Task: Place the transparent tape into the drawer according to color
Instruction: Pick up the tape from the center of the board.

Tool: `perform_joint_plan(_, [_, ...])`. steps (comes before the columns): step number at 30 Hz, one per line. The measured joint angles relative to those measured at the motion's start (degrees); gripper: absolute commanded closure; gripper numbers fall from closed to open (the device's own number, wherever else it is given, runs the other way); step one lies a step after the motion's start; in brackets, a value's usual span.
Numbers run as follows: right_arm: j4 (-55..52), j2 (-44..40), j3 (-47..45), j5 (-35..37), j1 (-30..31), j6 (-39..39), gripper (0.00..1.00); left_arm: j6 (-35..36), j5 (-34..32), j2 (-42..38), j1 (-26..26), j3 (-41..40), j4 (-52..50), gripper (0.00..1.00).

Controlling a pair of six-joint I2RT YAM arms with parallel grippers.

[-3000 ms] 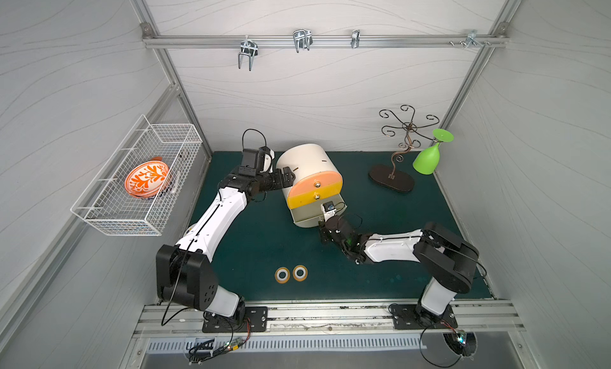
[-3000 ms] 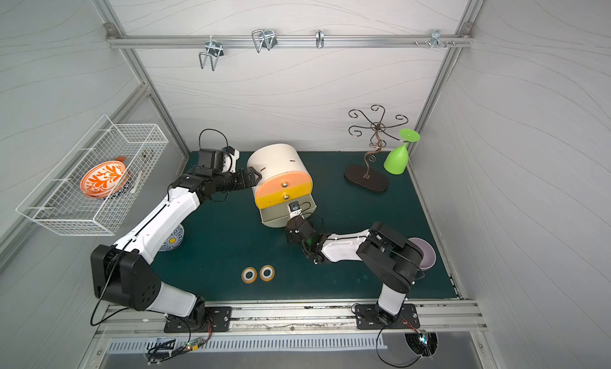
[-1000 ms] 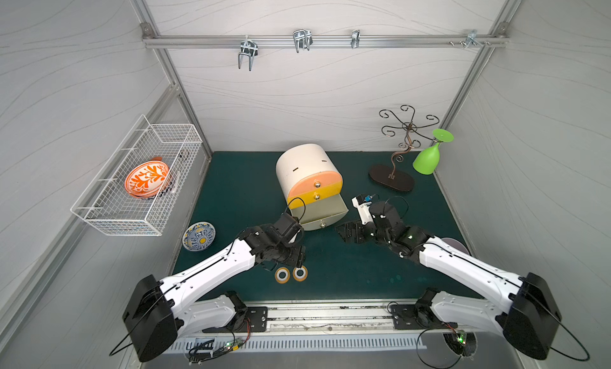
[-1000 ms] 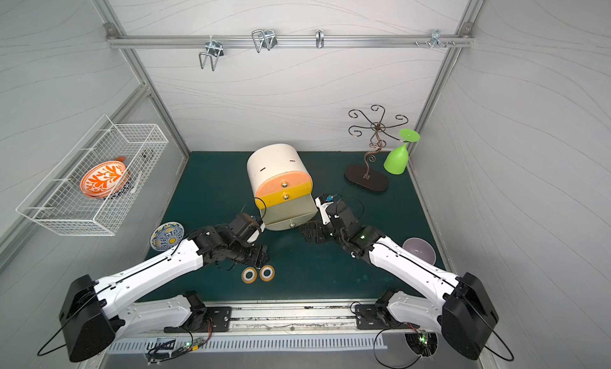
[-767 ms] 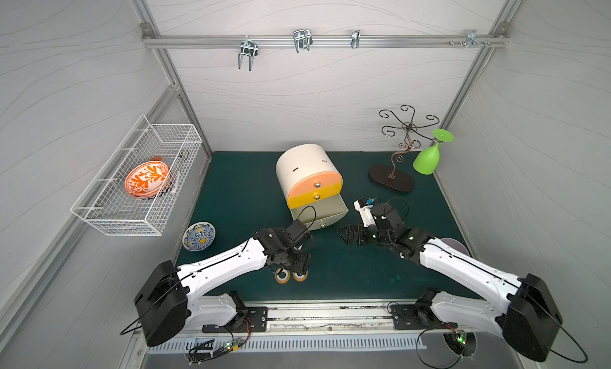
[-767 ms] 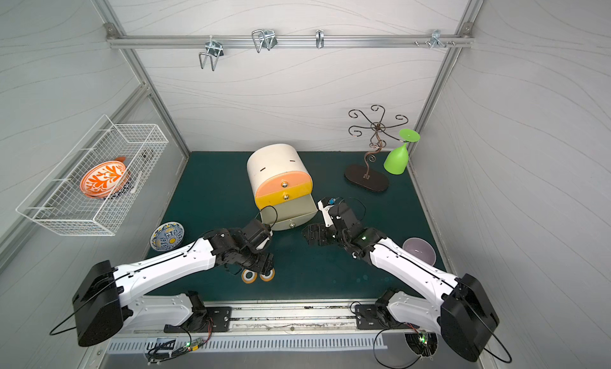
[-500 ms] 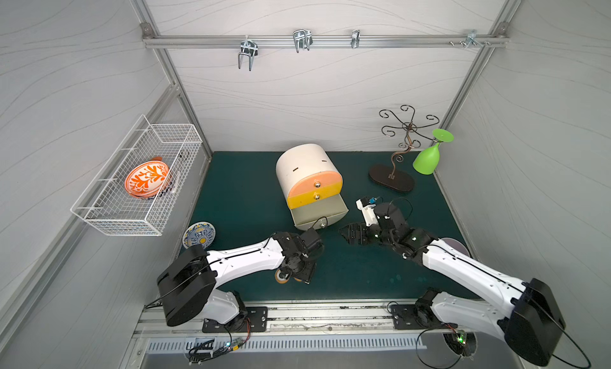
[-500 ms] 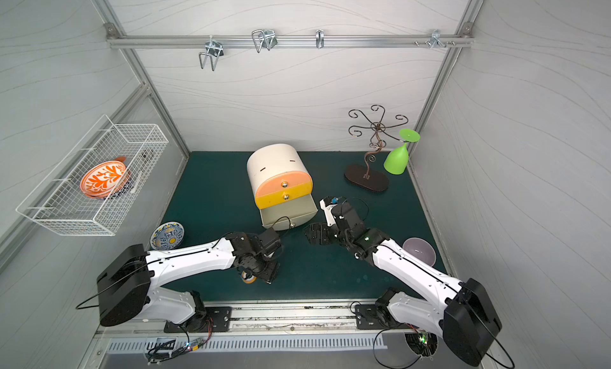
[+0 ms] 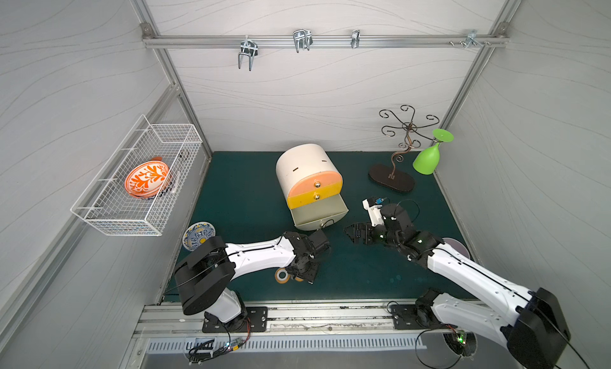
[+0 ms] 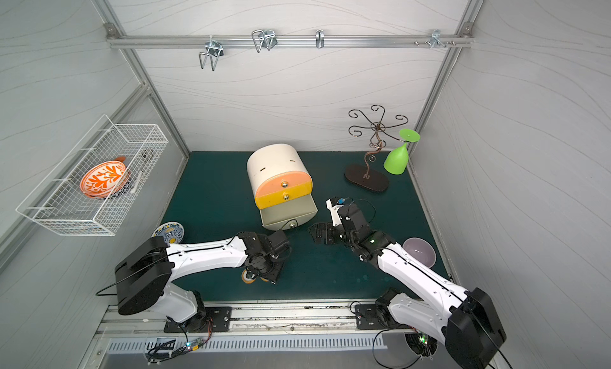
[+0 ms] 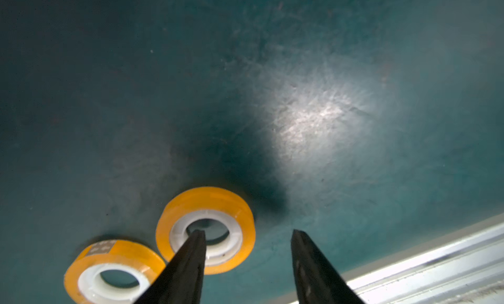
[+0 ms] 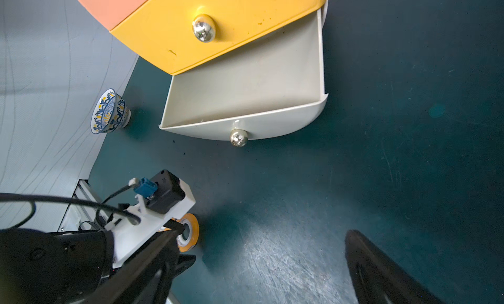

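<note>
Top views both show the left hand [image 9: 306, 274] low over the desk [image 9: 244, 198] near its front edge, above two orange tape rolls that lie flat and side by side. The free roll [image 9: 282, 275] is in plain sight, and the other roll [image 9: 299, 278] is mostly hidden under the hand. The right hand [image 9: 355, 233] hovers spread wide and empty just beside the cream cabinet [image 9: 304, 167], whose bottom drawer [image 9: 344, 210] is pulled out.

Left wrist view: the left hand [image 11: 247, 231] is spread. One of its fingers [image 11: 191, 259] reaches into the white core of the other roll [image 11: 207, 196], while the opposite finger stands apart from the roll's outer wall, so nothing is pinched. The free roll [image 11: 114, 252] touches the other roll's side.

Right wrist view: the right hand [image 12: 261, 231] is spread over bare desk. The open drawer [image 12: 245, 120] holds nothing, and the yellow drawer [image 12: 245, 30] above it is closed. One orange roll [image 12: 192, 230] shows beyond the left arm.
</note>
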Motion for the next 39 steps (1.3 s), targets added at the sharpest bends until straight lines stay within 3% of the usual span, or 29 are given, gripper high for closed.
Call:
perform_joint_plan(7, [0.0,-0.9,-0.8,-0.8,-1.5,0.0,0.01,-0.2,-0.6,2.5,-0.6,1.3,-0.9,0.55])
perform_joint_plan(22, [0.1,-2.1,-1.9,-2.1,-2.9,0.9,0.01,-1.1,-1.9,5.1,-0.7,3.5,-2.9,1.00])
perform_joint_plan(39, [0.2,-2.1,-2.6,-2.6,-3.0,1.5,0.01,-1.1,-5.0,0.9,-0.9,7.1,-8.6,1.00])
